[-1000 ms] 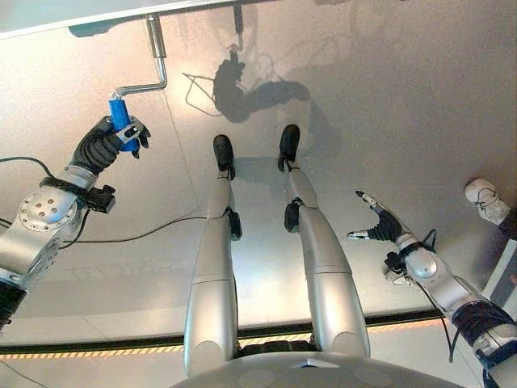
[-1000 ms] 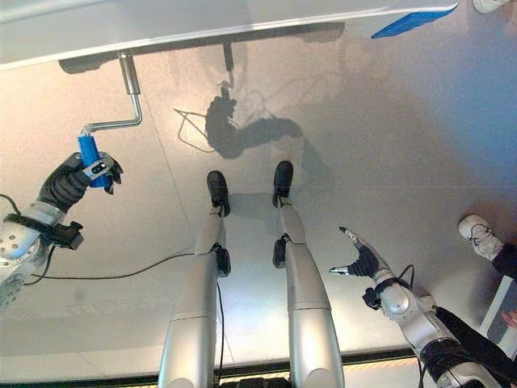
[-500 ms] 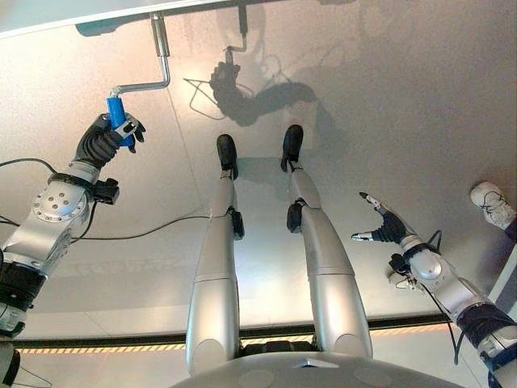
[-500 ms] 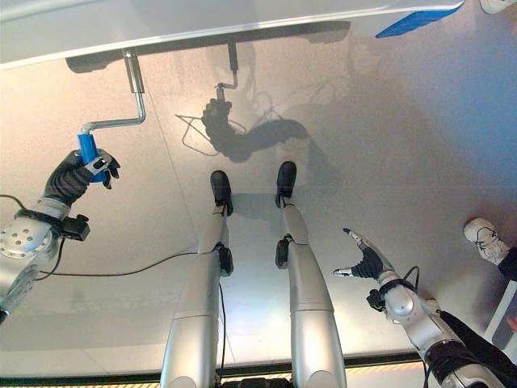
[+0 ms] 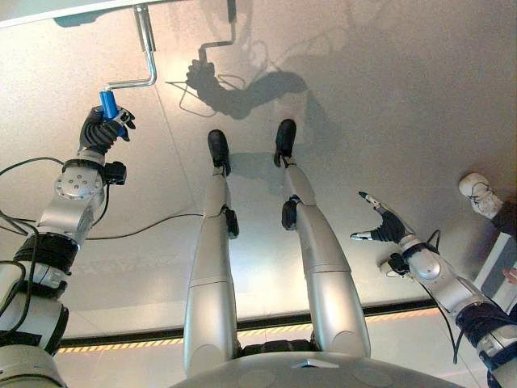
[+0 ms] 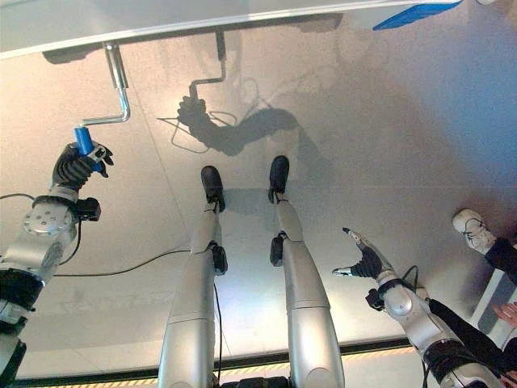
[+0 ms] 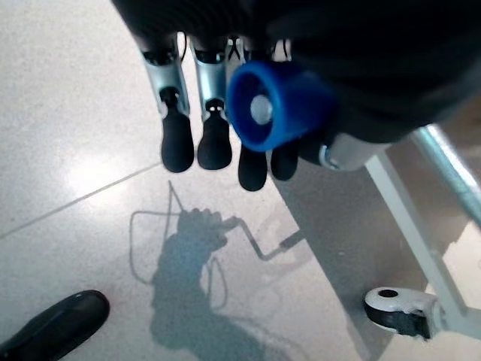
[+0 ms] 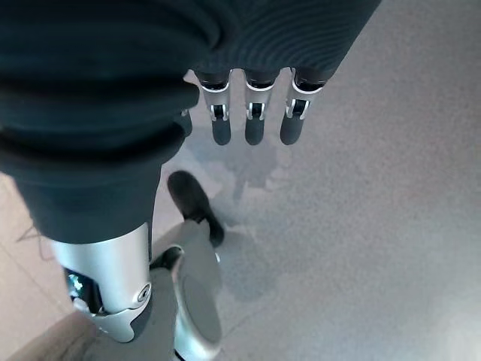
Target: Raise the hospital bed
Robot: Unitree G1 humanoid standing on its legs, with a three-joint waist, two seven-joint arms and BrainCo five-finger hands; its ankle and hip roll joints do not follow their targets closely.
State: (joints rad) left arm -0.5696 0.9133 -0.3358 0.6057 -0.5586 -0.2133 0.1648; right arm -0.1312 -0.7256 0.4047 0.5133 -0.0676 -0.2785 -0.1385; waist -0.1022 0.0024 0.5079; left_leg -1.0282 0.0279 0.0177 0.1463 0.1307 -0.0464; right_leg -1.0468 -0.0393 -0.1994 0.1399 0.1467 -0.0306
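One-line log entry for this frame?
task: raise bed | left robot hand: shut on blue crank handle | right robot hand: open, idle | person's shoe: nearby

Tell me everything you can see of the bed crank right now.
The crank is a bent silver metal rod coming from under the bed's edge, turning sideways to a blue grip. The left hand has its fingers curled round that grip; the left wrist view shows the grip's round blue end past the fingers.
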